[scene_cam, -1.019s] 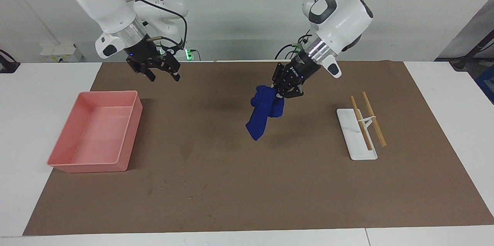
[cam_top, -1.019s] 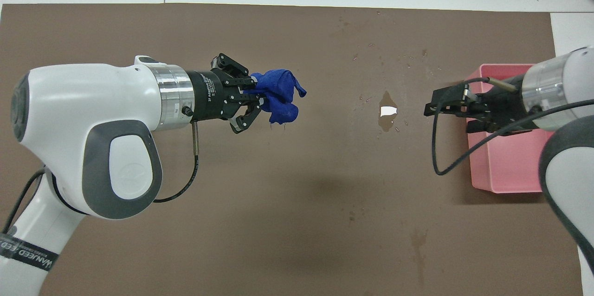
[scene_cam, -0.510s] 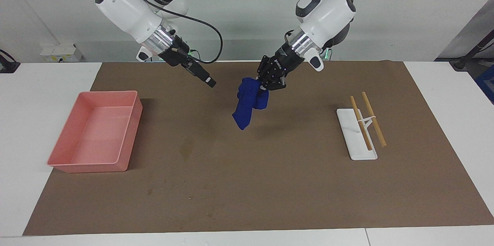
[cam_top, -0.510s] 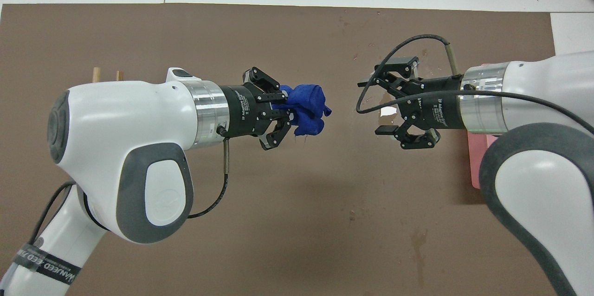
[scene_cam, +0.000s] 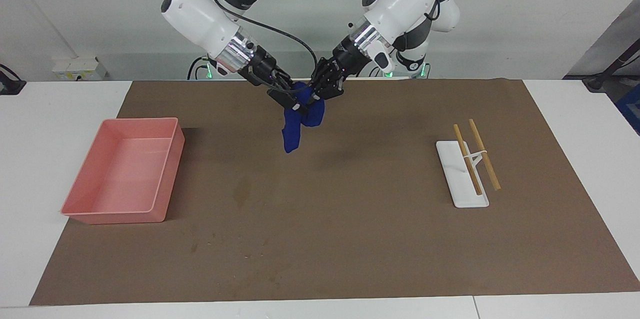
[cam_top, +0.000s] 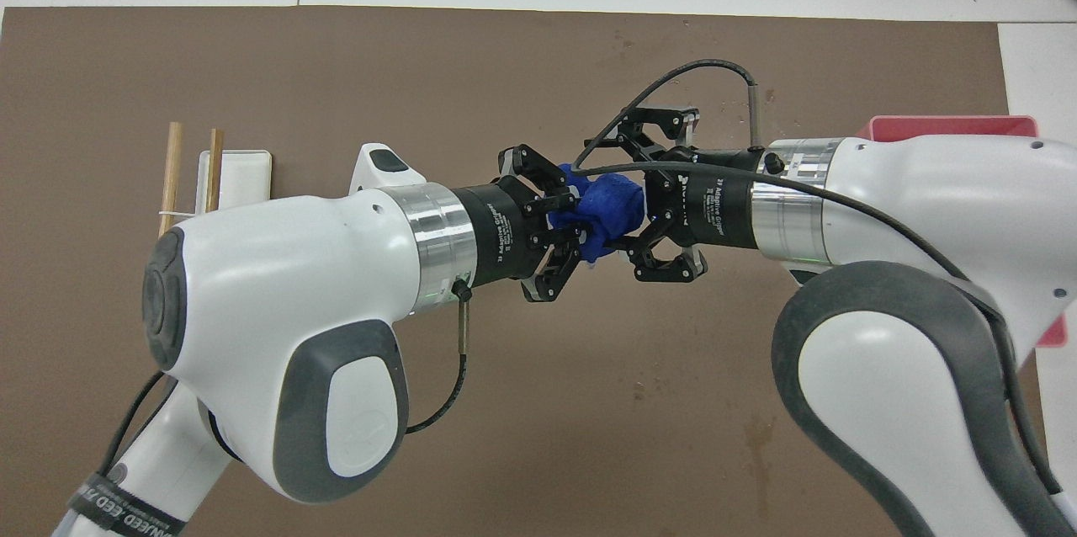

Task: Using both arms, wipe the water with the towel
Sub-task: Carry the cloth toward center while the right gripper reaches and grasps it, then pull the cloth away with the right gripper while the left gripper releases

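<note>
Left end effector (scene_cam: pixel 314 97) clamped on blue towel (scene_cam: pixel 296 126), held aloft over tabletop (scene_cam: pixel 350 219) middle. Right end effector (scene_cam: pixel 292 100) wide, straddling towel. Risk: early release drops towel short of water (scene_cam: pixel 243 192); end effectors may collide.

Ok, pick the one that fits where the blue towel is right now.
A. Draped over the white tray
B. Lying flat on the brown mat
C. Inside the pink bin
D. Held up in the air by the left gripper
D: the left gripper is shut on the towel, which hangs above the mat with the open right gripper at it.
</note>
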Controlling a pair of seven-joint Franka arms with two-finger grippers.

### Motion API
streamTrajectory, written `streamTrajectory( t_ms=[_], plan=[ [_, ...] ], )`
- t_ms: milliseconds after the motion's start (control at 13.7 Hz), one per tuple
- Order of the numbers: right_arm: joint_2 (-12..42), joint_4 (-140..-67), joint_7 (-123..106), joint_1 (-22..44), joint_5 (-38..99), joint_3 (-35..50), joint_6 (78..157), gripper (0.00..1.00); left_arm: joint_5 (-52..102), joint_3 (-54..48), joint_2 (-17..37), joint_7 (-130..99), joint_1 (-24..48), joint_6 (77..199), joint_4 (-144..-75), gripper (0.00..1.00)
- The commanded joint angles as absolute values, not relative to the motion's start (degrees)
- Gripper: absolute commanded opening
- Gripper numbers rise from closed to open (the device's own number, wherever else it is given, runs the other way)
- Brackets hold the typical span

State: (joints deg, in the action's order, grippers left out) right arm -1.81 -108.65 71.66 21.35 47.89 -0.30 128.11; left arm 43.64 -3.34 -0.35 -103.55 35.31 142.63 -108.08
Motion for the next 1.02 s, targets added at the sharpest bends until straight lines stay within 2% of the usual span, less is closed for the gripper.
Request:
streamTrajectory(
  t_ms=[0, 146, 291, 364, 437, 510, 728, 801, 874, 946],
  plan=[
    [-2.6, -110.0, 68.3, 21.4, 49.6, -0.5, 128.6, 0.89, 44.9, -2.6, -2.2, -102.6, 36.8, 144.6, -109.9, 0.0],
    [-2.6, -109.8, 64.3, 20.7, 49.6, -0.5, 126.7, 0.42, 45.0, -2.5, -2.9, -102.8, 36.6, 144.1, -109.9, 0.0],
    [-2.5, -109.7, 63.4, 19.8, 49.6, -0.5, 126.4, 0.19, 45.0, -2.5, -3.3, -102.8, 36.4, 144.1, -109.8, 0.0],
    [-2.5, -109.3, 62.8, 19.6, 49.6, -0.6, 125.6, 0.14, 45.1, -2.5, -3.3, -102.8, 36.4, 144.2, -109.8, 0.0],
    [-2.4, -109.0, 61.9, 18.9, 49.6, -0.8, 124.7, 0.03, 45.1, -2.5, -3.5, -102.9, 36.3, 144.1, -109.8, 0.0],
    [-2.4, -109.0, 60.3, 17.9, 49.6, -0.8, 123.7, 0.0, 45.1, -2.5, -3.8, -103.0, 36.2, 143.9, -109.7, 0.0],
    [-2.5, -109.0, 53.3, 17.5, 49.3, -0.9, 122.0, 0.0, 45.0, -2.5, -3.9, -102.5, 36.1, 144.1, -109.7, 0.0],
    [-2.5, -109.0, 51.7, 17.8, 49.0, -0.9, 122.0, 0.0, 45.0, -2.4, -3.8, -102.5, 36.1, 144.2, -109.5, 0.05],
    [-2.5, -109.0, 51.5, 17.7, 49.0, -0.9, 121.8, 0.0, 44.6, -2.3, -3.7, -103.0, 36.2, 143.9, -109.2, 0.99],
    [-2.5, -109.0, 51.3, 17.6, 49.0, -0.9, 121.3, 0.0, 44.3, -2.2, -3.8, -103.2, 36.0, 143.7, -109.2, 1.0]
  ],
)
